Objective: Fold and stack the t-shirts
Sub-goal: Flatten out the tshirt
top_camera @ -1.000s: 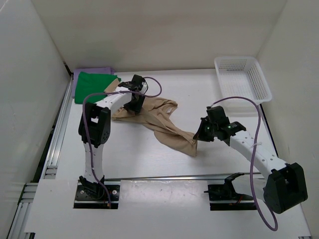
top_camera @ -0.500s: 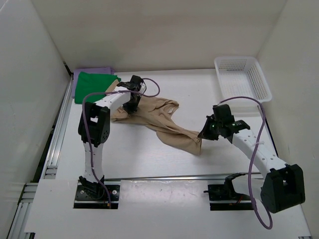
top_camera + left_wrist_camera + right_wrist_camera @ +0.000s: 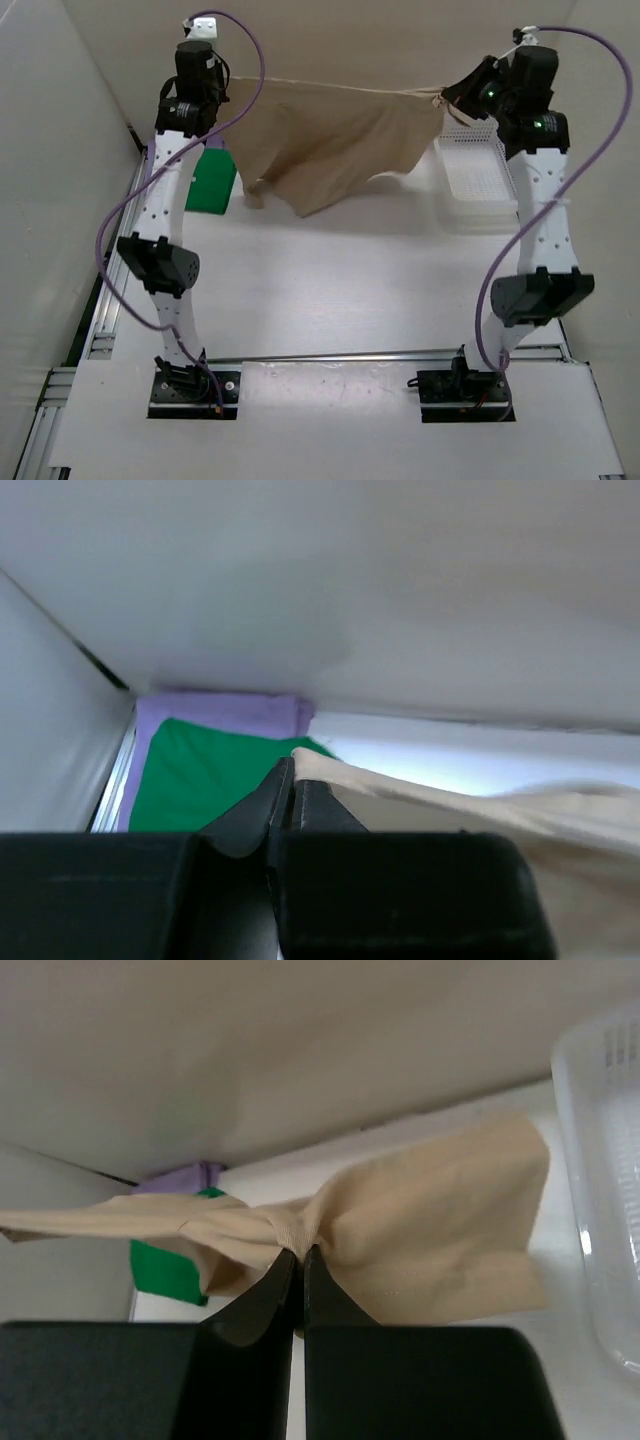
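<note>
The tan t-shirt [image 3: 340,135] hangs stretched high above the table between both arms, its lower part drooping toward the middle. My left gripper [image 3: 228,92] is shut on its left corner; the left wrist view shows the cloth [image 3: 470,805] pinched at the fingertips [image 3: 292,770]. Shut on the right corner is my right gripper [image 3: 447,95], with bunched tan fabric [image 3: 420,1230] spreading from its tips [image 3: 300,1253]. The folded green t-shirt [image 3: 212,182] lies on the lavender t-shirt [image 3: 220,708] at the back left corner, below the left gripper.
A white mesh basket [image 3: 478,185] stands at the back right, partly behind the right arm and under the shirt's right end. White walls close in the back and both sides. A metal rail [image 3: 112,290] runs along the table's left edge.
Both arms have risen from the table to full height, lifting the tan t-shirt and spreading it out between them. The left gripper has shut on the shirt's corner.
</note>
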`<state>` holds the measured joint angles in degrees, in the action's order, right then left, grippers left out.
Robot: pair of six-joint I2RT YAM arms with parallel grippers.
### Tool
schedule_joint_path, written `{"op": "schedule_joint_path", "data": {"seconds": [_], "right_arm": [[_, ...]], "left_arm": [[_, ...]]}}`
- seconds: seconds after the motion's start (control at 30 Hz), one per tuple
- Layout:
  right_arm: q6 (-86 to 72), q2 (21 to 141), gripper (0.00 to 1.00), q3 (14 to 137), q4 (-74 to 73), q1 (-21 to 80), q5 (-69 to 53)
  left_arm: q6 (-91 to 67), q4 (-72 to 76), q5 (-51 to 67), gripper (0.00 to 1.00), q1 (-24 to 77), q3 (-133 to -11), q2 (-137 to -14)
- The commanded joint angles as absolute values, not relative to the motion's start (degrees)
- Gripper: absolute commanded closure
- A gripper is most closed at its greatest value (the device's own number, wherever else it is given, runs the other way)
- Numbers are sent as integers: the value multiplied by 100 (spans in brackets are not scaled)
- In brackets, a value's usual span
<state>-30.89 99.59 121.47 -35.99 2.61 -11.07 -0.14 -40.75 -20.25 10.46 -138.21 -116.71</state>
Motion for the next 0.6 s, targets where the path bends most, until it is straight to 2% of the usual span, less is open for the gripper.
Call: {"op": "schedule_joint_path", "data": {"seconds": [0.0,0.07,0.1,0.2,0.23,0.3,0.33,0.47,0.5,0.53,0.57], "right_arm": [[-2874,9309,100,11809,-3789,141,-1168],[-2874,8801,100,11052,-3508,141,-1362],[-2874,8589,100,10178,-3411,141,-1415],[-2927,7588,100,8654,-2946,193,-1415],[-3005,7324,100,7630,-2849,272,-1354],[-3207,6533,100,6641,-2708,421,-1170],[-3278,6060,100,5687,-2707,596,-1065],[-3673,5467,99,3651,-2496,1352,-625],[-3883,5415,95,3352,-2496,1536,-494],[-3963,5414,86,2896,-2496,1886,-266],[-4033,5492,59,2735,-2496,2046,-168]], "left_arm": [[0,-3709,-2005,90,1037,-13327,-10856],[0,-3709,-2004,90,1115,-12931,-10680],[0,-3709,-2004,90,1203,-12633,-10400],[0,-3709,-1794,90,1274,-11131,-9898],[0,-3709,-1732,90,1335,-10300,-9540],[0,-3709,-1679,90,1406,-9365,-9186],[0,-3709,-1679,90,1485,-8438,-8897],[0,-3709,-1749,90,1635,-6362,-8517],[0,-3709,-1749,90,1687,-6059,-8447],[0,-3657,-1679,90,1687,-5595,-8446],[0,-3656,-1679,90,1687,-5416,-8446]]}}
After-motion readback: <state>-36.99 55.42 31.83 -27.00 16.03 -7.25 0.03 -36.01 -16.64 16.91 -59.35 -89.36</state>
